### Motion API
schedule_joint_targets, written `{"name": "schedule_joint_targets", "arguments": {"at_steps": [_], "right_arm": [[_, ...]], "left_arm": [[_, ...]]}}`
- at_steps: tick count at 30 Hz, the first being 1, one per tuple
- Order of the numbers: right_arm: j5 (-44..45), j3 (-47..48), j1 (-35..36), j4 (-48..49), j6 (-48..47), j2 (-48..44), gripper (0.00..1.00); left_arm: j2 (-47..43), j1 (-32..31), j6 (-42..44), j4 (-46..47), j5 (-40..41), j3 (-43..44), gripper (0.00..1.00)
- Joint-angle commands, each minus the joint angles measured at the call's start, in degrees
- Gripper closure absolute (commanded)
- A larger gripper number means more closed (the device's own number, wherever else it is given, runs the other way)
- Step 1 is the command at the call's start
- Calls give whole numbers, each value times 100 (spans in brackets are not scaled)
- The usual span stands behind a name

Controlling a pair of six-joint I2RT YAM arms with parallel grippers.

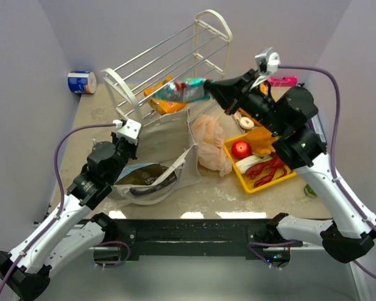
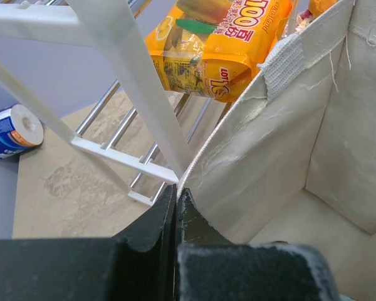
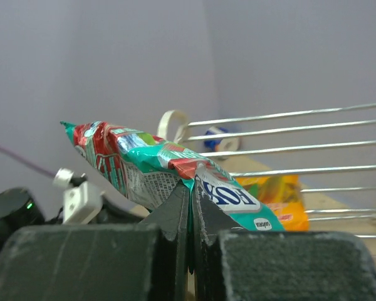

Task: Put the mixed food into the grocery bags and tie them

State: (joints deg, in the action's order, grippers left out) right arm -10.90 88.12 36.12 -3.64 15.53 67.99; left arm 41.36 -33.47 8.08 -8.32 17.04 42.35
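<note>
I have right tool (image 3: 189,188) pinching the green-white packet (image 3: 144,162) in the air over the far rim of the tote (image 1: 166,135), left tool (image 2: 177,202) clamping its left rim; I'd centre over the mouth, go low, then release

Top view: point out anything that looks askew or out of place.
The white wire rack at the back stands at an angle, rails slanting, with an orange snack packet resting against it behind the cloth tote. Nothing looks spilled or damaged.

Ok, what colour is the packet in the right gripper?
Packet: teal, red and white; best in right wrist view.
</note>
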Motion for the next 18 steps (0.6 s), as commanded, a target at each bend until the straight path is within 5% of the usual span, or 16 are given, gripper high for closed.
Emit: {"name": "schedule_joint_targets", "arguments": {"at_steps": [1, 18], "right_arm": [[-879, -593, 394, 23, 487, 84, 100], [359, -269, 1528, -1841, -507, 565, 100]], "left_arm": [[-58, 43, -236, 418, -236, -25, 100], [-252, 60, -271, 533, -25, -113, 100]]}}
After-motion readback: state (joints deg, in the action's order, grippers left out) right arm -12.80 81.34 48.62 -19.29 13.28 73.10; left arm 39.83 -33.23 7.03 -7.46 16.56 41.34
